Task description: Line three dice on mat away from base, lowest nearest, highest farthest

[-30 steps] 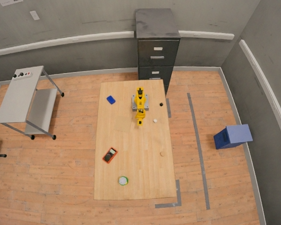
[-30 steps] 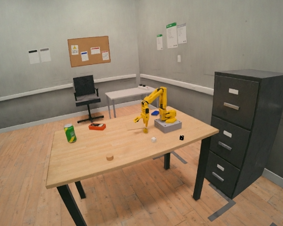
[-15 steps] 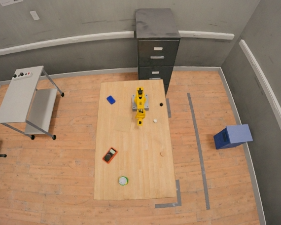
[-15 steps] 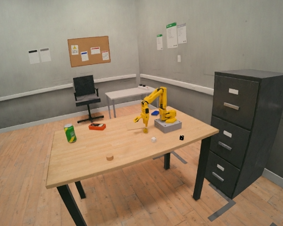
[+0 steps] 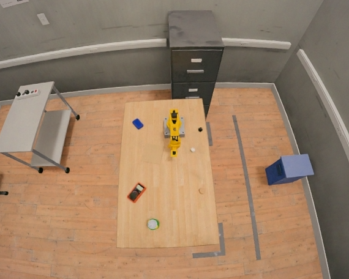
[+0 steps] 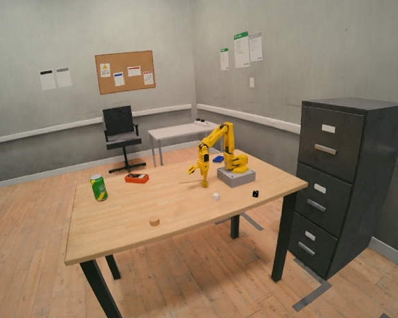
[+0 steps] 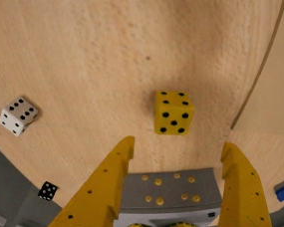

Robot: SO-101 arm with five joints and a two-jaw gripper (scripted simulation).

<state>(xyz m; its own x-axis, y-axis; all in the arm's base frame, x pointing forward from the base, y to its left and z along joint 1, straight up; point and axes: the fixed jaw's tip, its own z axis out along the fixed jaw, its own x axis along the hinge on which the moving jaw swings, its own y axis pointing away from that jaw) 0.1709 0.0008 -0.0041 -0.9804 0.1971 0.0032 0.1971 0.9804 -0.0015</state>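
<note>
The yellow die (image 6: 204,184) (image 7: 173,113) sits on the table just off the mat (image 5: 152,153) (image 7: 271,95). The wrist view shows its faces of five and four; the five looks like the top. The arm hides it in the top view. The white die (image 5: 193,150) (image 6: 216,197) (image 7: 18,115) and the black die (image 5: 200,130) (image 6: 255,193) (image 7: 47,190) lie off the mat, on the other side of the arm; the white one shows a six face, but its top number is unclear. My gripper (image 6: 196,175) (image 7: 178,144) is open and empty, low over the yellow die.
The arm's grey base (image 5: 166,134) (image 7: 169,188) stands behind the gripper. A blue object (image 5: 138,123) (image 6: 218,159), a red multimeter (image 5: 136,192) (image 6: 137,178), a green can (image 5: 153,224) (image 6: 98,188) and a round wooden disc (image 5: 201,191) (image 6: 154,221) also stand on the table.
</note>
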